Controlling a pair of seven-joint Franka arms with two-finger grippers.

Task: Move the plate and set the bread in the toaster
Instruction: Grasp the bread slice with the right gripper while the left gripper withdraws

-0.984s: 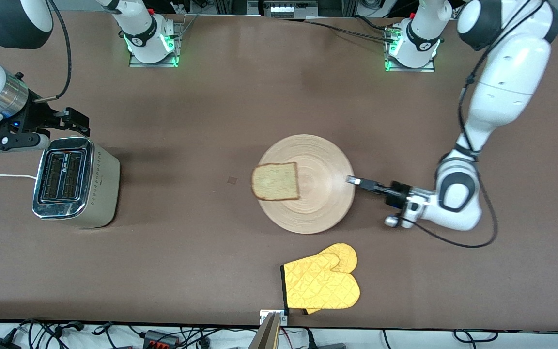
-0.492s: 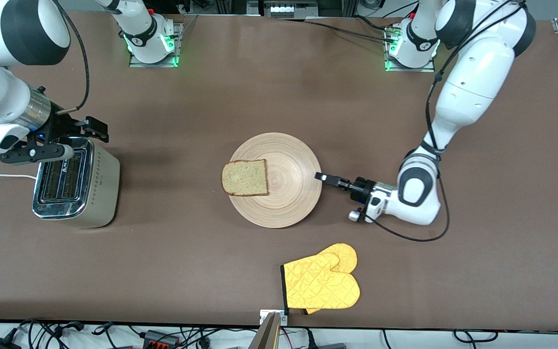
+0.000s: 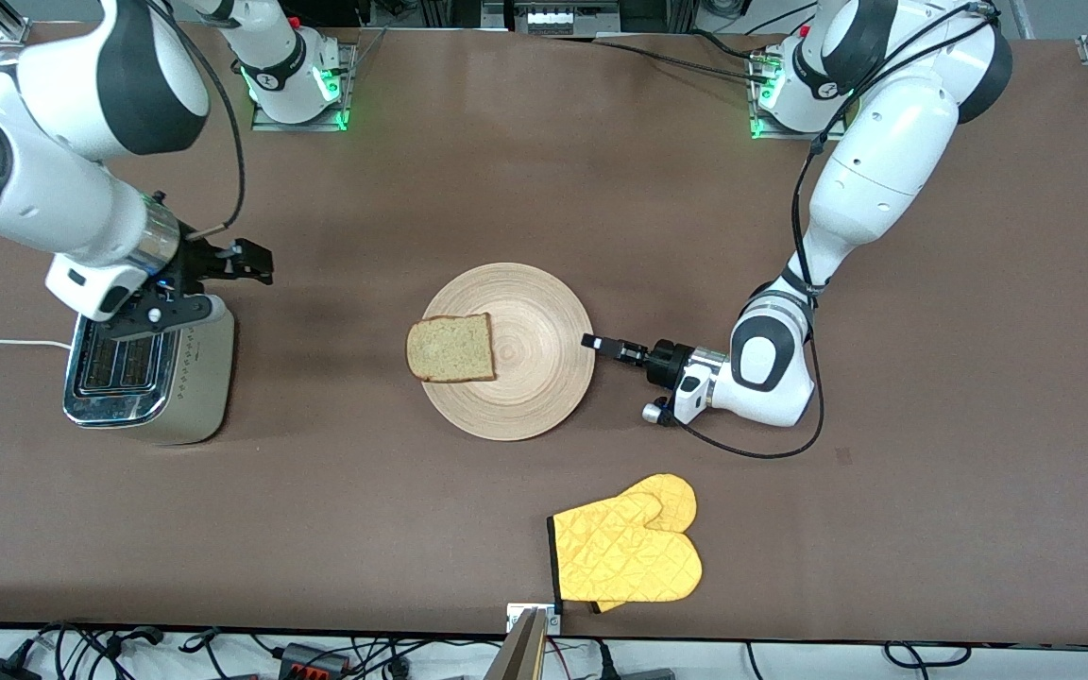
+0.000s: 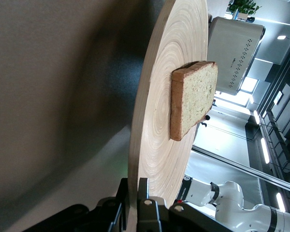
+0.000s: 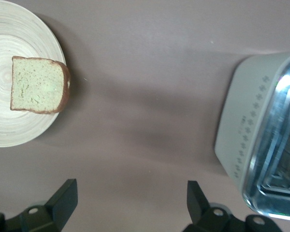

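Clamping the round light-wood plate (image 3: 508, 351) rim at centre frame was the left gripper (image 3: 589, 342); the brown bread slice (image 3: 450, 348) overhung its opposite edge; the right gripper (image 3: 223, 281) hung open above the silver toaster (image 3: 145, 366).

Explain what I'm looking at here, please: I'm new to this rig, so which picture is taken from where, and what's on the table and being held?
Two white robot arms work at a brown table. The big picture looks down from across the table; the other two come from cameras on each arm's wrist. The left gripper is shut on the rim of the wooden plate. A bread slice lies on the plate, overhanging the edge toward the toaster. The right gripper hangs open over the toaster's edge, holding nothing. A yellow oven mitt lies nearer the front camera than the plate.
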